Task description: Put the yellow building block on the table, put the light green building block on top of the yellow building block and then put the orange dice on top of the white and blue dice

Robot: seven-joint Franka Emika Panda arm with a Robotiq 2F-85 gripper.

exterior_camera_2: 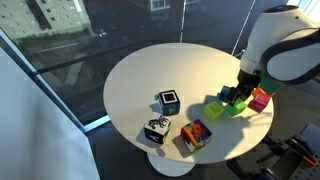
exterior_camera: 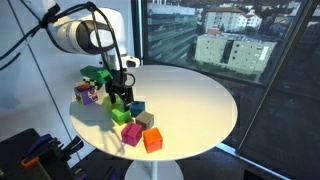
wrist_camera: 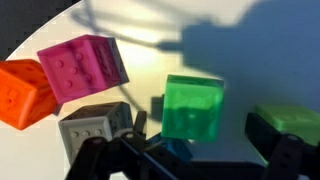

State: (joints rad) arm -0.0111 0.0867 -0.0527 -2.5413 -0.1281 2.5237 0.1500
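My gripper [wrist_camera: 200, 132] is open and hangs low over a cluster of blocks; its dark fingers [wrist_camera: 138, 128] frame a green cube [wrist_camera: 192, 107] without touching it. In both exterior views the gripper [exterior_camera: 122, 97] [exterior_camera_2: 238, 95] stands just above the light green building block [exterior_camera: 120, 114] [exterior_camera_2: 213, 108] on the table [exterior_camera: 190, 95]. The orange dice [exterior_camera_2: 196, 134] and the white and blue dice [exterior_camera_2: 156, 130] rest apart near the table's edge. I cannot pick out the yellow building block for certain.
Magenta [wrist_camera: 85, 65], orange [wrist_camera: 22, 92] and grey [wrist_camera: 95, 125] studded blocks lie close to the left of the gripper, with another green block [wrist_camera: 290, 120] on the right. A green-and-white die [exterior_camera_2: 169, 101] sits by the other dice. A teal cube [exterior_camera: 137, 107] adjoins the cluster.
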